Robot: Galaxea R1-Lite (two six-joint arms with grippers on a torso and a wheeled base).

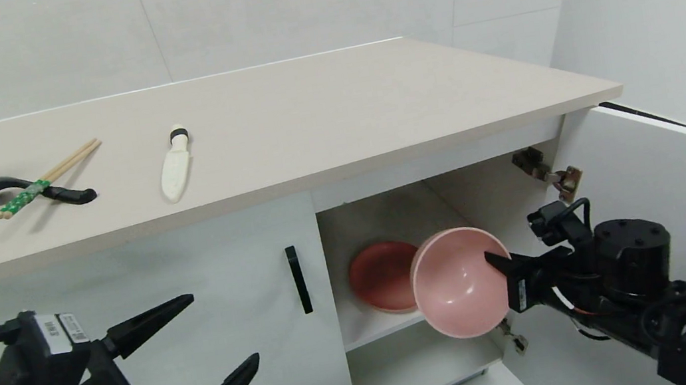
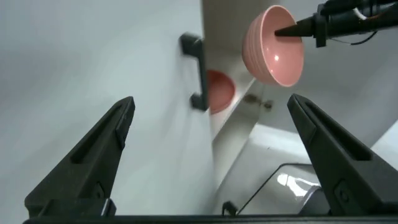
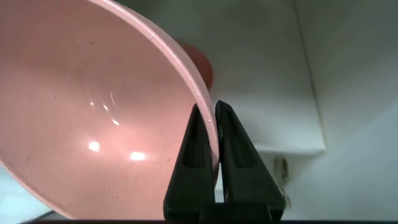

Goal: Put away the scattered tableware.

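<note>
Stowing step, I'd say: the right pincer (image 1: 492,260) is clamped on the glossy pink round bowl's (image 1: 454,288) rim, and next it needs easing onto the white cupboard shelf (image 1: 373,334) just ahead, beside the red round dish (image 1: 380,276).

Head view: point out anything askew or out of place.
The chopsticks lie crossed over the black spoon at the left end of the countertop, with the white knife loose beside them. The pink bowl is tipped on its side, pinched at the rim by the right gripper, in front of the open cabinet.
</note>
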